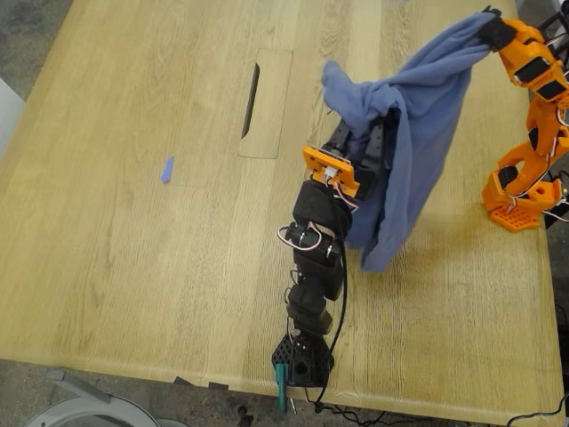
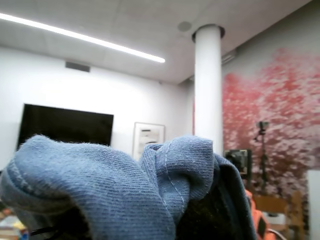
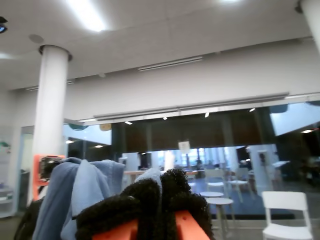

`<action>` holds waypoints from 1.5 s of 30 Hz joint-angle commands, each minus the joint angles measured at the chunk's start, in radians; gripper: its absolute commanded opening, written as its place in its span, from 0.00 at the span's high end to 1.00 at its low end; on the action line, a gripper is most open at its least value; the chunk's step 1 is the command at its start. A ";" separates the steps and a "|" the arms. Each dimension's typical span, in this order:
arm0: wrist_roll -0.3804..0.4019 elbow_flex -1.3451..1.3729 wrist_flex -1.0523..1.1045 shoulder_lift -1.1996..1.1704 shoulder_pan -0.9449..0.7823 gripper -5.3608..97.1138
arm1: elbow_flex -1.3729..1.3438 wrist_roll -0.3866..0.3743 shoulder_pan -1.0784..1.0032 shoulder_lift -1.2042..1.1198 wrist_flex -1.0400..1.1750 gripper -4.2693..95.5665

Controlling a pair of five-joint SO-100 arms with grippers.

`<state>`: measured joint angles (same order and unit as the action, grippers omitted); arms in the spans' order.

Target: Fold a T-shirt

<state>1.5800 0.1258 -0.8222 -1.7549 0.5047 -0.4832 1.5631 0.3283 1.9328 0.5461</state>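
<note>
The slate-blue T-shirt (image 1: 418, 133) hangs bunched in the air between the two arms, its lower end just above the table (image 1: 133, 267). My first gripper (image 1: 348, 120), on the black arm, is shut on a bunched part of the shirt; cloth covers its jaws in the first wrist view (image 2: 125, 200). My second gripper (image 1: 492, 25), on the orange arm at the exterior view's upper right, is shut on another edge of the shirt. In the second wrist view its black padded jaws (image 3: 160, 200) pinch blue cloth (image 3: 80, 195). The chest print is hidden.
A tiny blue scrap (image 1: 167, 169) lies on the wooden table at the exterior view's left. A cable-slot panel (image 1: 264, 102) sits near the table's middle. The orange arm's base (image 1: 520, 200) stands at the right edge, the black arm's base (image 1: 302, 356) at the front edge.
</note>
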 commanded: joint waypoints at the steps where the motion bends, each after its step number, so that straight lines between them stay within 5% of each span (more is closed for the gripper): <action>1: 0.008 -0.003 -0.012 -0.112 0.103 0.95 | 0.038 -0.003 0.041 0.003 0.026 0.96; 19: 0.060 0.077 -0.110 -0.112 0.577 0.95 | 0.067 0.005 0.270 0.031 0.190 0.96; 31: 0.207 0.144 -0.281 -0.110 0.577 0.95 | 0.087 0.000 0.287 0.067 0.370 0.96; 35: 0.318 0.146 -0.423 -0.112 0.551 0.95 | 0.087 -0.009 0.287 0.077 0.423 0.96; 45: 0.417 0.146 -0.752 -0.189 0.436 0.95 | 0.152 -0.040 0.278 0.097 0.695 0.96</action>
<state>1.9742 0.2777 -1.5110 -1.8346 0.9833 -0.3804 1.5340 0.6075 1.9926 1.1919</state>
